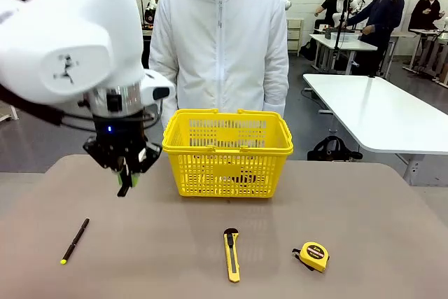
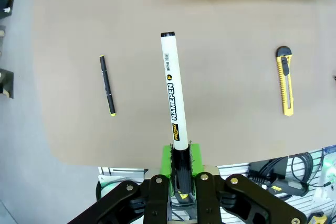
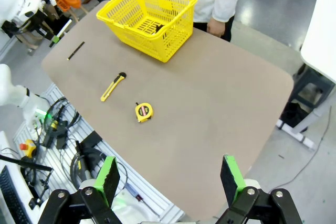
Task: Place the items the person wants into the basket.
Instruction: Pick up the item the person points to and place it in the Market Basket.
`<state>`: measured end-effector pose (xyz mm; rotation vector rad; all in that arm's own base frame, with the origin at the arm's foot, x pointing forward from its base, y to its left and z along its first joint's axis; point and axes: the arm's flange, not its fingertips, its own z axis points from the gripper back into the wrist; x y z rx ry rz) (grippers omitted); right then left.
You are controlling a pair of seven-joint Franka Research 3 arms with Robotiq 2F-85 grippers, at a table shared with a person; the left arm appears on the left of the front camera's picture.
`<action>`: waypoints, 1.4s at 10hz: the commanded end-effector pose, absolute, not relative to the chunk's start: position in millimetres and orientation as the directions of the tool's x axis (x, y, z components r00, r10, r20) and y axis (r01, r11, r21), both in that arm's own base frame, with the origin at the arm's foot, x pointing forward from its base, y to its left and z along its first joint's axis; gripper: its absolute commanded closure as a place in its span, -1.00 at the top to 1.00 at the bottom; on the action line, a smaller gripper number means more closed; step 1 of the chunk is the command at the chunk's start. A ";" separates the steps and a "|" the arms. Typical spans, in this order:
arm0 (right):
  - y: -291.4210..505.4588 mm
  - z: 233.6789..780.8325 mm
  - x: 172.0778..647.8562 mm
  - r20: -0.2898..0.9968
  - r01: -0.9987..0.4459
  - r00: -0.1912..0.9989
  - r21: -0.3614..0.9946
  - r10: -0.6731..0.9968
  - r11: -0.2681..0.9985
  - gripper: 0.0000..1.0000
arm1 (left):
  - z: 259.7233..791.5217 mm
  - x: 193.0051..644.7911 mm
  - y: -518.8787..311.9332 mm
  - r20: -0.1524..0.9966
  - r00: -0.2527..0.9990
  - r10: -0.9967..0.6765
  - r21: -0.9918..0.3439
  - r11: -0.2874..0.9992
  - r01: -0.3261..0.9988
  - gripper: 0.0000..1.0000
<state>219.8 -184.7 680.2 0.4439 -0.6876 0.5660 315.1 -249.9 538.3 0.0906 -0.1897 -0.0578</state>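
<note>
Gripping marker (image 2: 173,93) in left claw (image 2: 181,156)

The left gripper (image 2: 180,153) pinches the white marker (image 2: 171,87), seemingly by its cap; black pen (image 2: 107,85) and utility knife (image 2: 285,80) flank it.

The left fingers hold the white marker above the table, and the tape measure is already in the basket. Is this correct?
Not quite. The front view shows the tape measure on the table, outside the basket. The left fingers do hold the marker above the table.
</note>
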 end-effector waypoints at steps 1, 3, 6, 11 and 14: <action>-183.4 678.5 220.7 0.706 -0.636 0.620 0.198 0.341 0.746 1.00 | 531.9 335.4 -248.3 0.163 0.984 -0.075 0.125 0.991 0.054 -1.00; -183.4 678.5 220.7 0.706 -0.636 0.620 0.198 0.341 0.746 1.00 | 542.0 321.2 -249.5 0.182 0.981 -0.060 0.092 0.995 0.044 -1.00; -183.4 678.5 220.7 0.706 -0.636 0.620 0.198 0.341 0.746 1.00 | 542.0 321.2 -249.5 0.182 0.981 -0.060 0.092 0.995 0.044 -1.00; -183.4 678.5 220.7 0.706 -0.636 0.620 0.198 0.341 0.746 1.00 | 569.7 397.3 -270.8 0.158 0.940 -0.302 0.077 0.953 0.294 -0.72; -183.4 678.5 220.7 0.706 -0.636 0.620 0.198 0.341 0.746 1.00 | 588.7 453.8 -298.0 0.167 0.906 -0.389 0.067 0.921 0.383 -0.72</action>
